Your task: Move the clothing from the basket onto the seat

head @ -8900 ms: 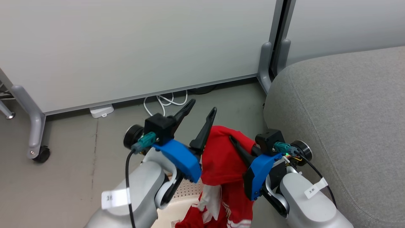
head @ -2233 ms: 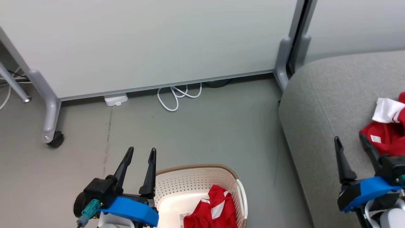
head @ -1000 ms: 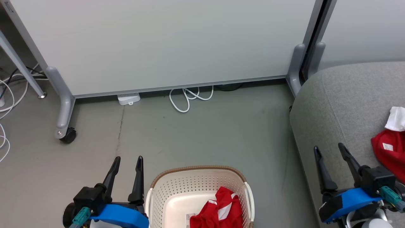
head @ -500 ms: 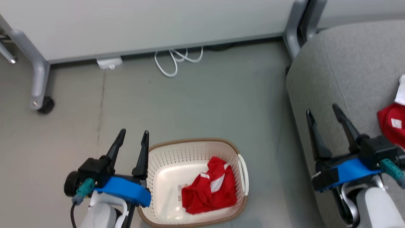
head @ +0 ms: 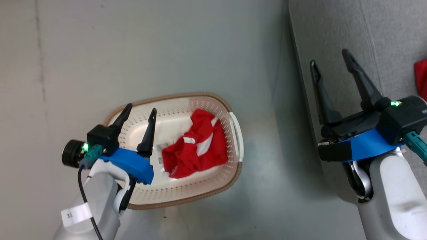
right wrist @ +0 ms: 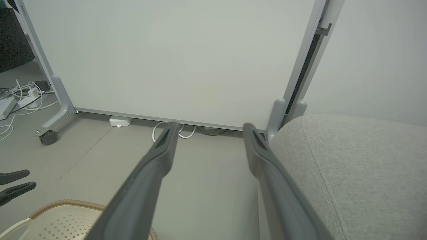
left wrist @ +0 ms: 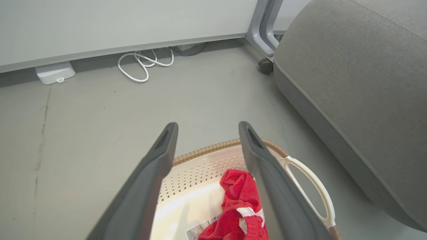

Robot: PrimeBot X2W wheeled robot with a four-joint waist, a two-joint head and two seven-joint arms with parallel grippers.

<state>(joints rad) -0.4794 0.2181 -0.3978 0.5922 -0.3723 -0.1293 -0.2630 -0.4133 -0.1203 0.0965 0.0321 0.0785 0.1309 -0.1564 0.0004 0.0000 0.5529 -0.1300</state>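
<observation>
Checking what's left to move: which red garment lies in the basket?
The crumpled red garment with white stripes, inside the basket near the left claw. The other red garment lies on the grey seat, at the head view's right edge.

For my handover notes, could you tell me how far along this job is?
Done: one red garment lies on the seat. In hand: nothing; the left tool hangs open over the basket, the right tool open too. Left: the other red garment inside the basket.

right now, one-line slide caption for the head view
Open left gripper over the cream perforated plastic basket containing a red white-trimmed garment; open right gripper over the grey fabric seat.
</observation>
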